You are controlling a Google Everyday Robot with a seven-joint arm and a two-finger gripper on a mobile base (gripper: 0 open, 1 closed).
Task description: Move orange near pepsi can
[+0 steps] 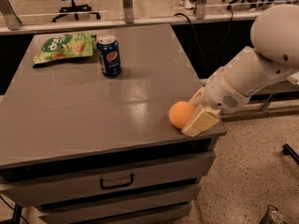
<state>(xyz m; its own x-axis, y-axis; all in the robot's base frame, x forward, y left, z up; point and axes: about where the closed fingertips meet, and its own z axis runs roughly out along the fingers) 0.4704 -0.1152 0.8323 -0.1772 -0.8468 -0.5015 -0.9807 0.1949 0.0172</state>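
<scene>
The orange [179, 113] sits on the grey table [93, 115] near its front right corner. My gripper [190, 115] reaches in from the right and is shut on the orange. One cream finger [200, 122] lies across the orange's near right side and the other shows behind it. The dark blue pepsi can [109, 55] stands upright toward the back middle of the table, well away from the orange.
A green snack bag [64, 45] lies left of the can at the table's back left corner. The table has drawers below its front edge [116, 181]. The orange is close to the table's right edge. Office chairs and a railing stand behind.
</scene>
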